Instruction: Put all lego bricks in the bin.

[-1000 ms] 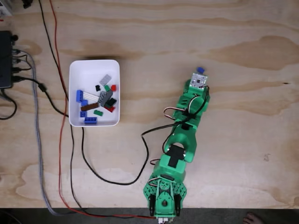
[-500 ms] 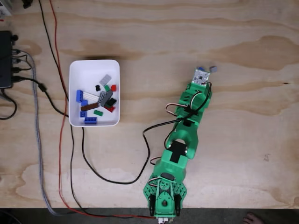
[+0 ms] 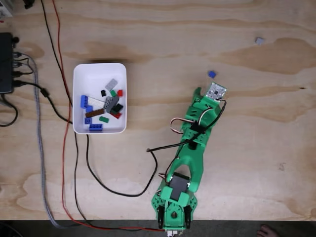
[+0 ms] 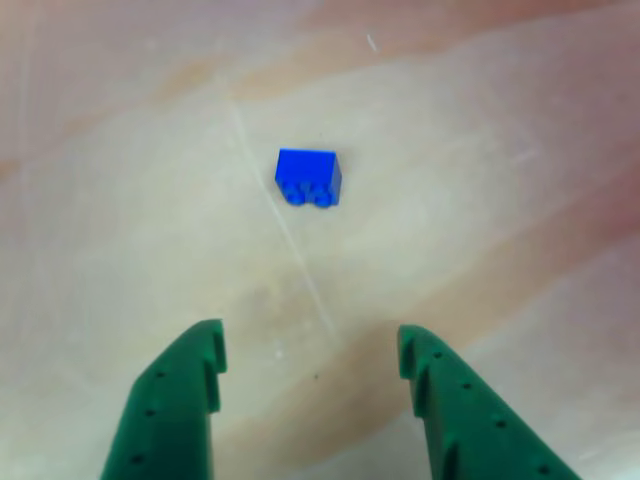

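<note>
A small blue lego brick [image 3: 212, 74] lies on the wooden table just beyond the green arm's tip; in the other view this blue brick [image 4: 308, 177] rests on its side ahead of my gripper [image 4: 310, 350]. The two green fingers [image 4: 190, 390] stand apart and open, nothing between them. A tiny grey brick [image 3: 259, 40] lies far off at the upper right. The white bin [image 3: 99, 130] sits to the left and holds several bricks in blue, green, red, grey, brown and black.
A black box [image 3: 5, 61] with cables stands at the left edge. Black, red and grey cables [image 3: 64, 128] trail down the table beside the bin. The arm's base [image 3: 174, 210] sits at the front edge. A person's toes [image 3: 269, 230] show at bottom right.
The arm has pulled back and swung slightly right, uncovering the blue brick. The grey brick has skidded from beside the gripper up to the far right.
</note>
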{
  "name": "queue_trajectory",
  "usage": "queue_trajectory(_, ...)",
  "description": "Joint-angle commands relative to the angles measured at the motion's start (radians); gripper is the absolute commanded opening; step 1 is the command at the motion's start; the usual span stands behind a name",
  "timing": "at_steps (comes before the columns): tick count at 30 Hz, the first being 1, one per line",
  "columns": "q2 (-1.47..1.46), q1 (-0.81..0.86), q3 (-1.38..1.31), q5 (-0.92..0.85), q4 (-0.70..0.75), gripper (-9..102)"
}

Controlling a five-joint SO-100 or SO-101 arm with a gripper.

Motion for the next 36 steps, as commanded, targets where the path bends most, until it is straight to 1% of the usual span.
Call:
queue_trajectory(1, -0.183, -0.017, -0.15, -0.026, -0.08, 24)
queue_trajectory(9, -0.469, -0.015, -0.439, -0.095, -0.041, 23)
queue_trajectory(14, -0.54, -0.012, -0.509, -0.121, -0.021, 17)
queue_trajectory(18, -0.529, -0.012, -0.512, -0.133, 0.017, 4)
queue_trajectory(21, -0.503, -0.018, -0.492, -0.132, 0.021, 1)
queue_trajectory(24, -0.466, -0.029, -0.479, -0.107, 0.031, 0)
queue_trajectory(26, -0.41, -0.043, -0.454, -0.052, 0.031, 0)
queue_trajectory(27, -0.339, -0.061, -0.43, 0.014, 0.048, 0)
queue_trajectory(28, -0.239, -0.087, -0.41, 0.087, 0.106, 0)
queue_trajectory(29, -0.121, -0.127, -0.405, 0.163, 0.21, 0)
queue_trajectory(32, 0.173, -0.314, -0.449, 0.342, 0.577, 0)
queue_trajectory(34, 0.207, -0.469, -0.574, 0.422, 0.848, 0)
queue_trajectory(36, 0.156, -0.62, -0.695, 0.518, 1.029, 0)
